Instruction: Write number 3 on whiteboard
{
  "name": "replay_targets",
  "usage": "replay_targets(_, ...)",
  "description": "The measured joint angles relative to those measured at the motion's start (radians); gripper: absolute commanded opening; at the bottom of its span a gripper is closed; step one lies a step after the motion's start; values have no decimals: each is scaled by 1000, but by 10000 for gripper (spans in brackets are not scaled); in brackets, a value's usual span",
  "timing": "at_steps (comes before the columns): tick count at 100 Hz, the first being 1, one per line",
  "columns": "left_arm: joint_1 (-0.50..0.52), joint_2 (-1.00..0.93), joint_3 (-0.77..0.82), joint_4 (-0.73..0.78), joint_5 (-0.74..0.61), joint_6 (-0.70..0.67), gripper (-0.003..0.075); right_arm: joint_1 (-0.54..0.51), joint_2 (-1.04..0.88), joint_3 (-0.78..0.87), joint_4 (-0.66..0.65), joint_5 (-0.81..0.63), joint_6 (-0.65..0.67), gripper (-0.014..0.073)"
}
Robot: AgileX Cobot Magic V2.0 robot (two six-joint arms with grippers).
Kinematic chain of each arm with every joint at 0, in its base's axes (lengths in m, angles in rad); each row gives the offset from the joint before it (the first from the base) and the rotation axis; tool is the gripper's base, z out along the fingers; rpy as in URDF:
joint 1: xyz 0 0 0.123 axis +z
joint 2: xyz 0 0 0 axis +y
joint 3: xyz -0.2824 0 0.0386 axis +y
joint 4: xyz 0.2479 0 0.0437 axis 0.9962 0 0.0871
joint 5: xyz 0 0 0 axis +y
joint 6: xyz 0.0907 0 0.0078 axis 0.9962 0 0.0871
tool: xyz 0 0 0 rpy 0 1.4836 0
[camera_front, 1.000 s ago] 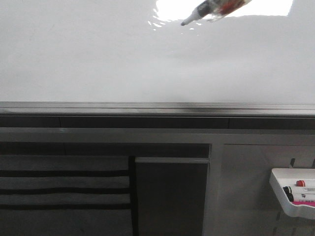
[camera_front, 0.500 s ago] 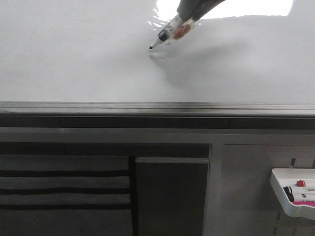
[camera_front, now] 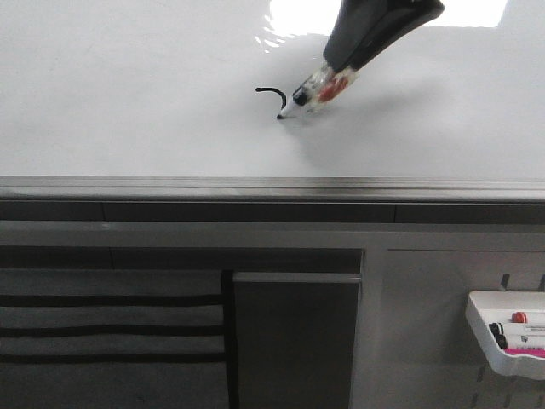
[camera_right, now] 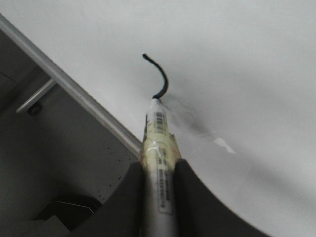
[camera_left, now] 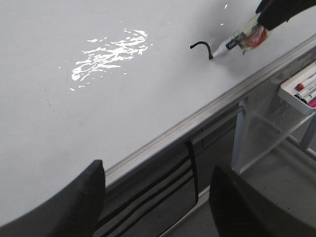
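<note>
Currently the right gripper (camera_right: pixel 159 185) is clamped on a marker (camera_front: pixel 317 92), whose tip touches the whiteboard (camera_front: pixel 128 102) at the end of a short curved black stroke (camera_front: pixel 269 94). That stroke is all that exists of the number 3: one hooked arc, lying near the middle of the visible board in the front view.

Right wrist view only: both dark fingers (camera_right: pixel 128 197) press against the marker barrel, and a barcode label is printed along the barrel. The tip sits at the lower end of the arc. The front view shows only the dark outer shell of this gripper, not the grip itself.

Left wrist view only: the left gripper (camera_left: pixel 158 202) hangs with its two fingers spread wide and nothing between them, near the board's edge and well apart from the stroke. A patch of broken glare (camera_left: pixel 108 52) lies on the board.

Surface: glossy white, with a bright light reflection (camera_front: pixel 298 15) at the far side. A grey metal rail (camera_front: pixel 255 185) runs along the near edge. Below the rail are dark striped fabric (camera_front: pixel 111 332) and a dark panel (camera_front: pixel 296 341). A small white tray (camera_front: pixel 490 336) at lower right holds several markers with red, black and pink parts.
</note>
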Motion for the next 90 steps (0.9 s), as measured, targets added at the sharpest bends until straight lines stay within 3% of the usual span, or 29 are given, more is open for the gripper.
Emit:
replay_targets(36,0,0,0,0,0,0,426,-25,-4,49,19,15,2,27)
replay_targets(72,0,0,0,0,0,0,426,81,35,53,20,-79,2,27)
replay_targets(90,0,0,0,0,0,0,426,131,-124,117,-2,-95,-16,27)
